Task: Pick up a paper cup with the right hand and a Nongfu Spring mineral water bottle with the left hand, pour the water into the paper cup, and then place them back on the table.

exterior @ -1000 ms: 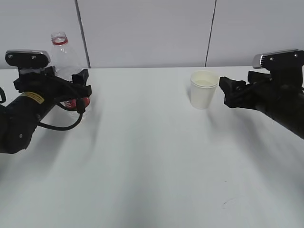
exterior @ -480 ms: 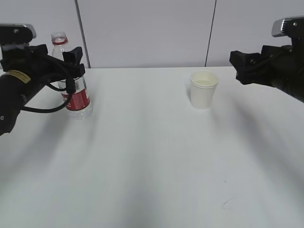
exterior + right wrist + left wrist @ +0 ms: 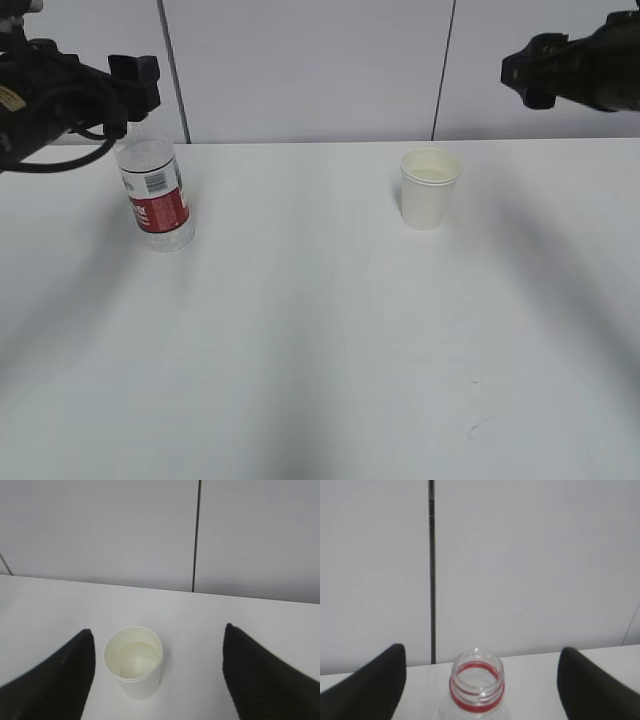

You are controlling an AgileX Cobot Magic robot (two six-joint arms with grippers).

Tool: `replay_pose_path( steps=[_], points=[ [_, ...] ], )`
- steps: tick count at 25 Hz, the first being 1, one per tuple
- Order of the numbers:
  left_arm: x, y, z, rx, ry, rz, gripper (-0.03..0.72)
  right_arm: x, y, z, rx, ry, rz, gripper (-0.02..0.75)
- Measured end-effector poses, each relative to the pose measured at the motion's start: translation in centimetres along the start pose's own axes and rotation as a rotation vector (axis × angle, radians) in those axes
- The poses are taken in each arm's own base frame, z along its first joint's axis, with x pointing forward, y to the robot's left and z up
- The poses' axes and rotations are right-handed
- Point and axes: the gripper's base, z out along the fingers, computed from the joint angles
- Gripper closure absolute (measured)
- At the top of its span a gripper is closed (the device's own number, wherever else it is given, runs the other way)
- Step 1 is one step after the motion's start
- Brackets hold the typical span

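Note:
The Nongfu Spring mineral water bottle (image 3: 155,195) stands upright and uncapped on the left of the white table (image 3: 320,330). My left gripper (image 3: 138,78) hangs open above and in front of it, hiding its neck. In the left wrist view the bottle's open mouth with the red neck ring (image 3: 477,681) shows between the spread fingers (image 3: 370,690), untouched. The paper cup (image 3: 428,188) stands right of centre with water (image 3: 136,661) in it. My right gripper (image 3: 518,72) is raised at the upper right, open and empty. The right wrist view shows the cup (image 3: 133,666) below, between wide-apart fingers (image 3: 265,680).
A pale panelled wall with dark vertical seams (image 3: 172,70) stands right behind the table's far edge. Small dark scuff marks (image 3: 475,430) lie near the front right of the tabletop.
Both arms have risen and drawn back from the table. The left gripper has left the bottle's body and now sits above it. The bottle and cup have not moved.

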Motion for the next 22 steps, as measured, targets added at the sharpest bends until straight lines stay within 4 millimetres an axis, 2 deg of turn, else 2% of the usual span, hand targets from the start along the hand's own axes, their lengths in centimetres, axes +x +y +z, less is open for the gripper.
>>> replay_pose_path(
  steps=[5, 13, 17, 22],
  points=[
    [-2.7, -0.3, -0.1, 0.013, 0.096, -0.005, 0.123, -3.3, -0.1, -0.7, 0.031, 0.119, 0.010, 0.146],
    [-9.5, 0.6, -0.7, -0.001, 0.221, -0.019, 0.123, -7.5, 0.1, -2.9, 0.045, 0.311, 0.076, 0.146],
    [-12.5, 1.3, -1.2, -0.011, 0.355, -0.013, 0.123, -9.4, 0.4, -4.6, 0.029, 0.406, 0.113, 0.146],
    [-13.7, 1.7, -2.9, -0.027, 0.634, 0.027, 0.123, -10.3, 1.0, -6.7, -0.009, 0.560, 0.153, 0.146]
  ],
)
